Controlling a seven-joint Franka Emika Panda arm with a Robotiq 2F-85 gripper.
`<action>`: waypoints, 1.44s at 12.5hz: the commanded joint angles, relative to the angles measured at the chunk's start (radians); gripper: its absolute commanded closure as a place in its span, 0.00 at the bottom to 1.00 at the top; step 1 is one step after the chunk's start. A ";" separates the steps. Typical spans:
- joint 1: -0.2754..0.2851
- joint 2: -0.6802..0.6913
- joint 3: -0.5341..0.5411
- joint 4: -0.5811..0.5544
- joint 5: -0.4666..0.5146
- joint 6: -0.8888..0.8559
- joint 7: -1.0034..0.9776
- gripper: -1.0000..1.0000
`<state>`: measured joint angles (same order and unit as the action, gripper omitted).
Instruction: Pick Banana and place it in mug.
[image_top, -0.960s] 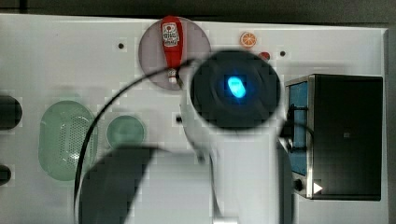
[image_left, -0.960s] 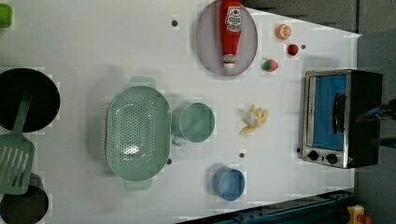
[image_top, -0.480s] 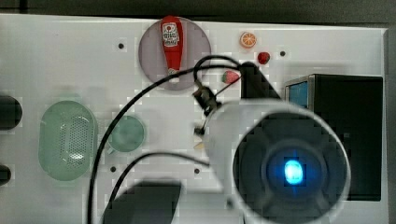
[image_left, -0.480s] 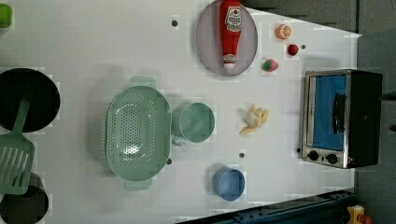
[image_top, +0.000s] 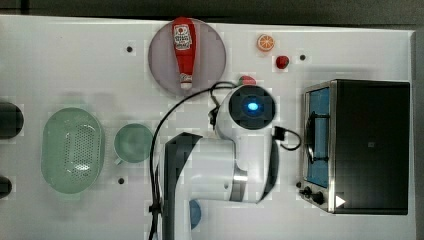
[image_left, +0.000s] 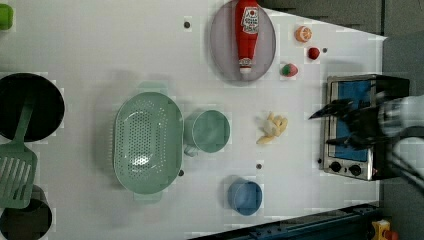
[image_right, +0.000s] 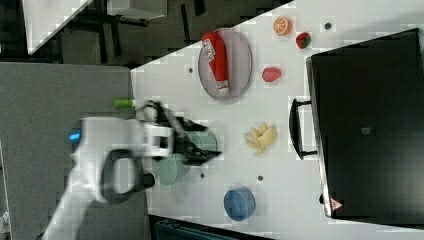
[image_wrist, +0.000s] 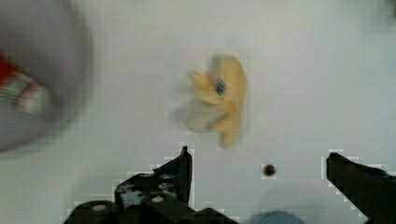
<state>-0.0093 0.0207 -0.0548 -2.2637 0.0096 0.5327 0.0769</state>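
I have the gripper (image_wrist: 259, 163) wide open and holding nothing; in the wrist view the two dark fingers (image_wrist: 180, 170) stand far apart at the bottom of the frame, with bare white table (image_wrist: 303, 70) between them. The banana (image_wrist: 222, 98) sits just above that gap in the picture, a small yellow peeled bunch, lying flat and untouched. In the left view it is right of centre (image_left: 271, 128), resting on the table just right of the mug (image_left: 210, 131) but clear of it. In the right view it lies at the middle of the frame (image_right: 261, 137), between the mug (image_right: 205, 141) and the toaster oven (image_right: 367, 125).

So I judge the task to be at its start: nothing is picked and the mug looks empty. In the top view the arm (image_top: 220, 165) covers the middle of the table, with the mug (image_top: 133, 143) showing at centre left beside the colander (image_top: 73, 150).

What is left, as I read it: bring the fingers down around the banana, close on it, lift, carry it across to the mug and let go inside. The ketchup bottle (image_left: 247, 32) on its plate (image_left: 222, 45), the blue bowl (image_left: 245, 196) and the small fruit pieces at the upper right of the left view lie off that short path.
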 joint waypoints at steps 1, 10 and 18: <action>-0.004 -0.023 0.007 -0.072 0.003 0.154 -0.030 0.00; -0.001 0.268 0.017 -0.193 0.004 0.580 -0.030 0.00; -0.002 0.348 0.036 -0.192 0.005 0.708 -0.029 0.51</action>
<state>0.0028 0.3992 -0.0083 -2.4551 0.0154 1.2295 0.0768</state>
